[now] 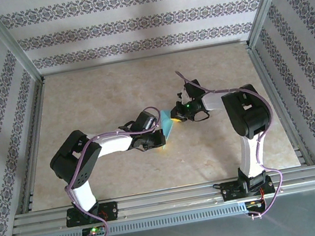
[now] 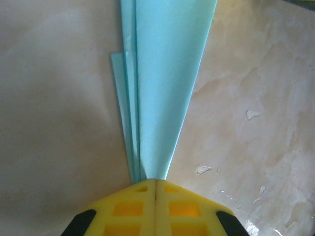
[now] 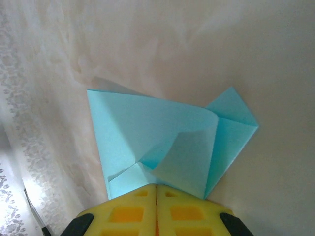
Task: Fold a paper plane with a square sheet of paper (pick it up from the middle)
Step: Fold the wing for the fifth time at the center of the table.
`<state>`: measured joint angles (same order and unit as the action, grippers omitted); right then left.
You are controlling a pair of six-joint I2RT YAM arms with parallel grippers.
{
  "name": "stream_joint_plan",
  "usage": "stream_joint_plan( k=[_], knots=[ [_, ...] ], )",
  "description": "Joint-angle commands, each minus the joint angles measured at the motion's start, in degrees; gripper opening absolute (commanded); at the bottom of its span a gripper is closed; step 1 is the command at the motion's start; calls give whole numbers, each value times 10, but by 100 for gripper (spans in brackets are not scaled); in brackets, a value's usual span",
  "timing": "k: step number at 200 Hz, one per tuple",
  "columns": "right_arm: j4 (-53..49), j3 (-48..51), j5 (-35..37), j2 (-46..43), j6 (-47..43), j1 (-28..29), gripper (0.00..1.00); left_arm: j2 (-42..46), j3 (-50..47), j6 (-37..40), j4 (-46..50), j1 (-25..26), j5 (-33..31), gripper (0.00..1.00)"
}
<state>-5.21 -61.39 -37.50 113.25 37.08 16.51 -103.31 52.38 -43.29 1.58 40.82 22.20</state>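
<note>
The square sheet of paper [image 1: 167, 123] is teal and folded into several layers, down on the tabletop between the two arms near the table's middle. My left gripper [image 2: 155, 181] is shut on its narrow pointed end; the paper [image 2: 165, 83] fans out away from the yellow fingertips [image 2: 133, 201]. My right gripper [image 3: 156, 186] is shut on the other end, where the paper [image 3: 147, 132] shows creased flaps and a curled layer. In the top view the left gripper [image 1: 159, 137] sits just left of the sheet and the right gripper [image 1: 176, 115] just right of it.
The marble-patterned tabletop [image 1: 112, 95] lies below the paper. Metal frame rails [image 1: 158, 200] run along the near edge, and patterned walls [image 1: 130, 23] close the back and sides. Purple cables trail over both arms.
</note>
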Motion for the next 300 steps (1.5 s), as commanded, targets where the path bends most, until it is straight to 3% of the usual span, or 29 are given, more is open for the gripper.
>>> stream_joint_plan(
  k=[1,86,144,194,234,254,300],
  knots=[
    [11,-22,100,31,-11,-43,8,-22,-18,16,109,0,5,0],
    [3,-57,95,44,-17,-60,9,-19,0,33,134,1,3,0],
    [-45,-103,138,24,-40,-72,10,-20,14,41,145,1,6,0],
    [-53,-72,146,-59,-40,-69,13,7,59,44,144,-2,22,0],
    [-87,3,207,-168,-39,-41,28,86,63,20,116,-33,6,21],
    [-116,30,248,-208,-29,-17,36,131,41,8,122,-64,-33,38],
    [-204,33,378,-225,16,102,55,206,-7,33,170,-133,-143,70]
  ],
)
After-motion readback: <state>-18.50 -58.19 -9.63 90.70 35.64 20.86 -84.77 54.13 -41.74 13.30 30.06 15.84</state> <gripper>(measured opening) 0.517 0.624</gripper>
